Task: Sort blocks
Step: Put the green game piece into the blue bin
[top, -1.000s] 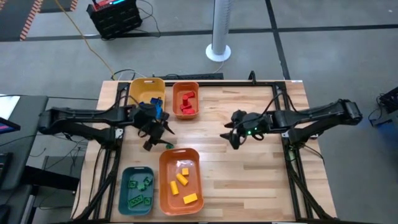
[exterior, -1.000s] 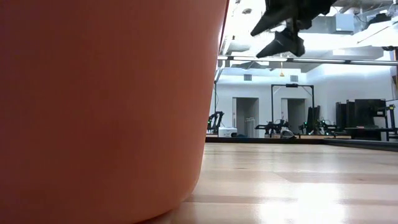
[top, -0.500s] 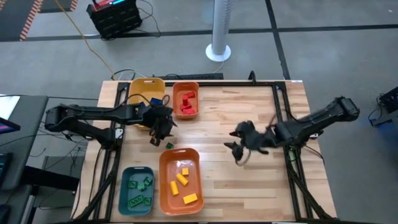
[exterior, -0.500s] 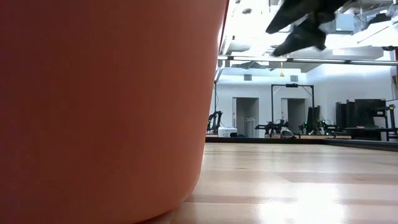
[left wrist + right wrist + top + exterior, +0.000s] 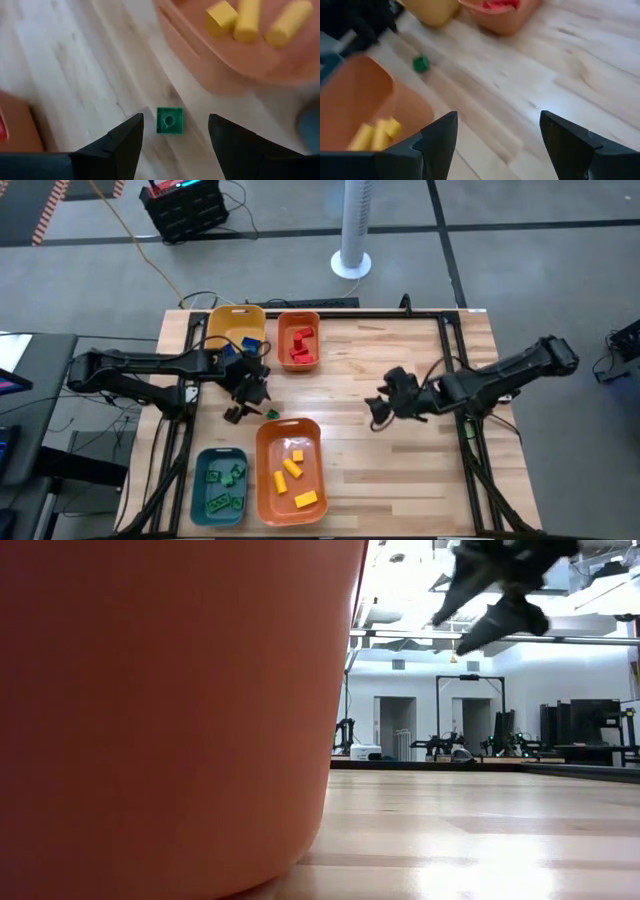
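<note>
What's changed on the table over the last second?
The left hand shifted slightly toward the green block and now hangs open over it; the right hand drew back a little toward its own side, open and empty. Nothing was gripped or released. The block and the bins' contents stayed put.

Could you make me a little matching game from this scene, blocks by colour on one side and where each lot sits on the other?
Things:
1. red blocks
2. yellow blocks
3. green blocks in a group
4. single green block

Places:
A. in the teal bin
B. loose on the table, just under the open left end effector
C. in the large orange bin at the table's near edge
D. in the small orange bin at the table's far edge

Pairs: 1-D, 2-C, 3-A, 4-B
</note>
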